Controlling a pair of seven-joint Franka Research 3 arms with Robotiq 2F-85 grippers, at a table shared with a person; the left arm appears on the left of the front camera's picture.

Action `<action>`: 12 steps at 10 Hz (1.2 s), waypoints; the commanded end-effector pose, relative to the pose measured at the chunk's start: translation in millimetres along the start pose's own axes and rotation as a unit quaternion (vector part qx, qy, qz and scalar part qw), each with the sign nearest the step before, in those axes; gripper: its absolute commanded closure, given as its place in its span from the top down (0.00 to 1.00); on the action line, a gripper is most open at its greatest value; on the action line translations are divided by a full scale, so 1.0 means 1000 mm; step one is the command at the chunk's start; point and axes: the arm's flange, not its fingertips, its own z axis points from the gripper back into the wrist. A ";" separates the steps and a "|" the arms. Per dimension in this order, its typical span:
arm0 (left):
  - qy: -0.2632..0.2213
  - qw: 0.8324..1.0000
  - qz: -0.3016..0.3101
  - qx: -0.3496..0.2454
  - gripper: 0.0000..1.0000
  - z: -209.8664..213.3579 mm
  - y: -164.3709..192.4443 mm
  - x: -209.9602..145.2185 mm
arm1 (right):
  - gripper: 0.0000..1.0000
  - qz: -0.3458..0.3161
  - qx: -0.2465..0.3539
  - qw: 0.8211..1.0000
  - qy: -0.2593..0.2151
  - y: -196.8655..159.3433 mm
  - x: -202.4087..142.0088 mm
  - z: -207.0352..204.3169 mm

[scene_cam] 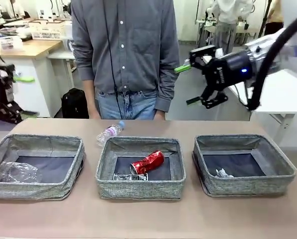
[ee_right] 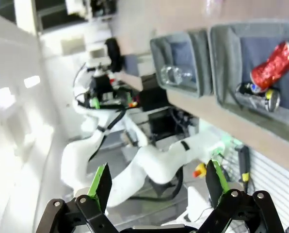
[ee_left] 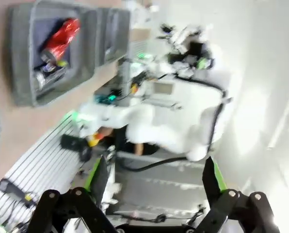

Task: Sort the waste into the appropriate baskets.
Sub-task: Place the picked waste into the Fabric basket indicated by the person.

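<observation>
A: What's left to sort?
B: The plastic bottle (scene_cam: 110,132), on the table below and left of the raised right gripper (scene_cam: 192,83), which gapes empty.
A: Next?
B: Probably descend, grasp it, bin it beside the cup (scene_cam: 16,172).

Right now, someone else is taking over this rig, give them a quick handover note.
Right gripper: open, empty, raised above the right basket.
Left gripper: open, empty.
Done: red can and dark flat can in the middle basket; clear cup in the left basket; paper wad in the right basket.
Left: the bottle lies on the table behind the middle basket, near the person.
</observation>
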 end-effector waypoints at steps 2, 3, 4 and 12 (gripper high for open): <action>-0.106 0.992 0.032 -0.053 1.00 -0.011 -0.020 0.019 | 1.00 0.027 0.067 0.997 0.008 -0.039 -0.029 0.027; -0.110 0.993 0.007 -0.035 1.00 -0.017 -0.020 0.015 | 1.00 0.022 0.097 0.995 -0.018 -0.054 -0.036 0.038; -0.116 0.993 0.000 -0.024 1.00 -0.024 -0.016 0.006 | 1.00 0.011 0.105 0.994 -0.032 -0.067 -0.032 0.043; -0.097 0.994 0.022 -0.048 1.00 0.000 -0.015 0.023 | 1.00 0.003 0.074 0.997 -0.014 -0.055 -0.031 0.043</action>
